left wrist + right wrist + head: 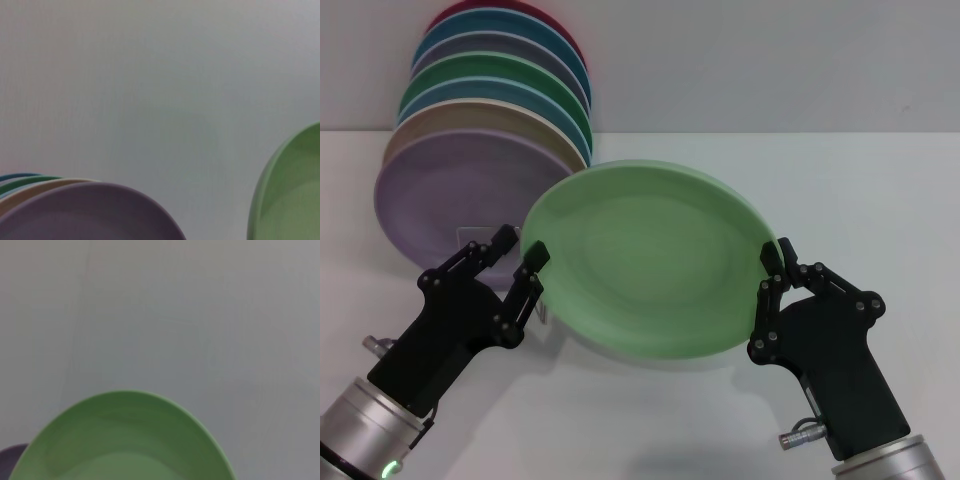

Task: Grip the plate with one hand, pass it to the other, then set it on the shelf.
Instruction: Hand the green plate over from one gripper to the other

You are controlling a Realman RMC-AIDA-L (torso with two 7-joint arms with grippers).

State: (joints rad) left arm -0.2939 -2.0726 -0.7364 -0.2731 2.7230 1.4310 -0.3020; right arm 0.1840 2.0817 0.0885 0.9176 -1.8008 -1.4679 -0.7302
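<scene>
White table [880, 200] under a pale wall [770, 60]. Plate [645, 258] is held tilted above the table, between both grippers, in front of a stack of coloured plates [490, 130] leaning at rear left. Right gripper [770, 275] pinches the plate's right rim, jaws narrow. Left gripper [518, 255] sits at the left rim, jaws spread, beside not clamping. Only the head view shows the grippers; the wrist views show just plate rims and wall. Shelf [470, 235] barely visible behind the left gripper.
</scene>
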